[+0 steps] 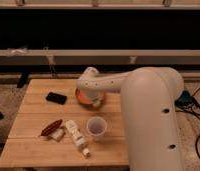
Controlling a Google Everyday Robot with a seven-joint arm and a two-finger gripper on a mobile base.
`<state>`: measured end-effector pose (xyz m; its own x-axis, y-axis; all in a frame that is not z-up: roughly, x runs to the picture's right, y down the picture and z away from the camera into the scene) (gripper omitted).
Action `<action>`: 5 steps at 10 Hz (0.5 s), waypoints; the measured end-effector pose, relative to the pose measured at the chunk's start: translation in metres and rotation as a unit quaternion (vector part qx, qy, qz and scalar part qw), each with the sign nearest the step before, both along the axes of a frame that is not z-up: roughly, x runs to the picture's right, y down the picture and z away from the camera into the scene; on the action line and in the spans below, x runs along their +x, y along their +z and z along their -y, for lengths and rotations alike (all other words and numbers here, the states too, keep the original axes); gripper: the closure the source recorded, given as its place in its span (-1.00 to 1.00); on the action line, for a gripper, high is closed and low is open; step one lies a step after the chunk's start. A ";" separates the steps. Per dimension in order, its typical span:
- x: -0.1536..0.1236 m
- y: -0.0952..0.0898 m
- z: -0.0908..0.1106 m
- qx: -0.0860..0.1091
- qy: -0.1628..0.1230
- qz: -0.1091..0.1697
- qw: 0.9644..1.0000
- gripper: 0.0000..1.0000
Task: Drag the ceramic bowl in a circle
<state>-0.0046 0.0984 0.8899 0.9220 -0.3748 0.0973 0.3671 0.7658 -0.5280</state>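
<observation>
The orange bowl (87, 96) sits near the back of the wooden table (38, 145), behind the cup (96, 127). The gripper (96, 102) is down at the bowl's front right edge. I cannot tell if it is pinching the bowl.

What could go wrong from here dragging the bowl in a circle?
The tool sits at the ceramic bowl's camera-side rim; pushing off-centre might tip it or slip off. The cup stands close to the bowl, nearer the camera; a wide circle could knock it over. The black object lies beside the bowl, possibly within the sweep too.
</observation>
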 end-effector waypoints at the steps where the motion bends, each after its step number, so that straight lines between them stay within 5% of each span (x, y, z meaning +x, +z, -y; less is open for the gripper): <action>1: 0.002 -0.004 -0.003 -0.001 -0.009 0.007 1.000 1.00; 5: 0.006 -0.026 -0.025 -0.013 -0.057 0.043 0.997 1.00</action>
